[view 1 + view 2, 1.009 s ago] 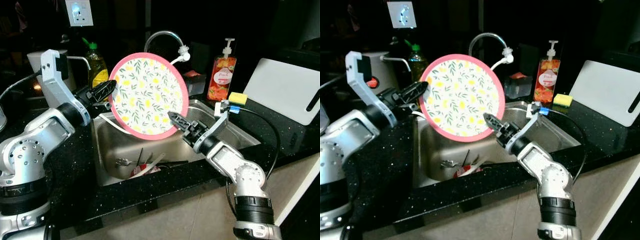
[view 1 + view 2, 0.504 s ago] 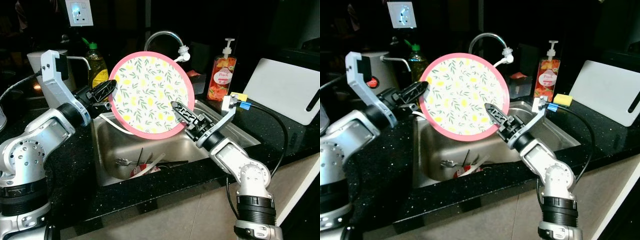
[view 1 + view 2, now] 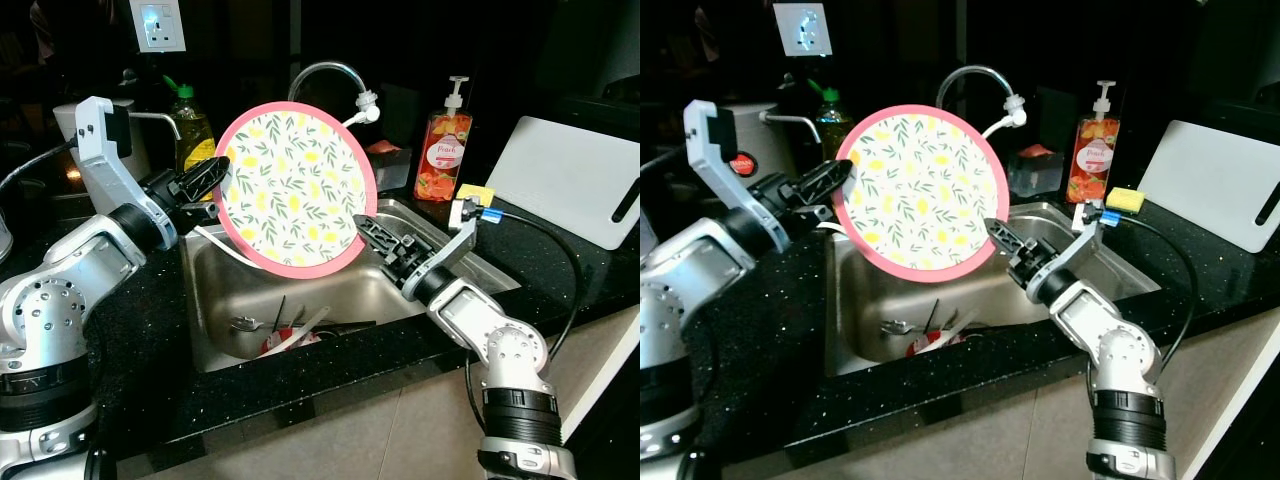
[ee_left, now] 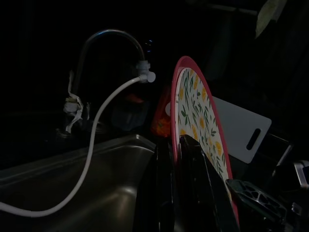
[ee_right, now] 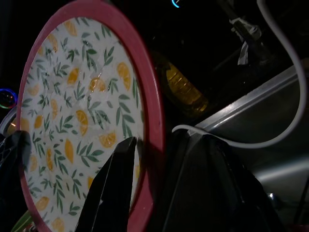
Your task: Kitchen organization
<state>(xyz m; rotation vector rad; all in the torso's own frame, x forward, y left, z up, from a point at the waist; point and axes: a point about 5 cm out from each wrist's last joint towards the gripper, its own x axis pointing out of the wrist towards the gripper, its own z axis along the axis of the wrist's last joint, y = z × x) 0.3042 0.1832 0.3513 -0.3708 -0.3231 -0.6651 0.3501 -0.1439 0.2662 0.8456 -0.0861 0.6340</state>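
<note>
Our right gripper [image 3: 368,229] has its two fingers spread astride the lower right rim of the plate [image 3: 296,186], one in front of the patterned face and one behind, as the right wrist view shows; they look not quite closed on it. Across the plate our left gripper [image 3: 213,178] is clamped on the opposite rim, so the plate stands nearly upright in the air between us, above the sink [image 3: 470,268]. We judge this to be a handover from right to left. To do it well we keep the left fingers closed on the rim, feel it firm, and only then draw the open right ones away; the glazed edge looks slippery and a thin pinch may let the plate swing.

Just behind the plate stands the tap [image 3: 322,72] with its white hose [image 4: 99,145] trailing down into the basin, close enough to catch the rim if we swing back. Below our grippers lie cutlery and dishes [image 3: 290,331] in the sink bottom. Beyond our left gripper stands a green-capped bottle [image 3: 191,125]; beyond the right one, a soap dispenser [image 3: 443,153], a yellow sponge [image 3: 476,192] and a white cutting board [image 3: 570,183], all well apart from our path
</note>
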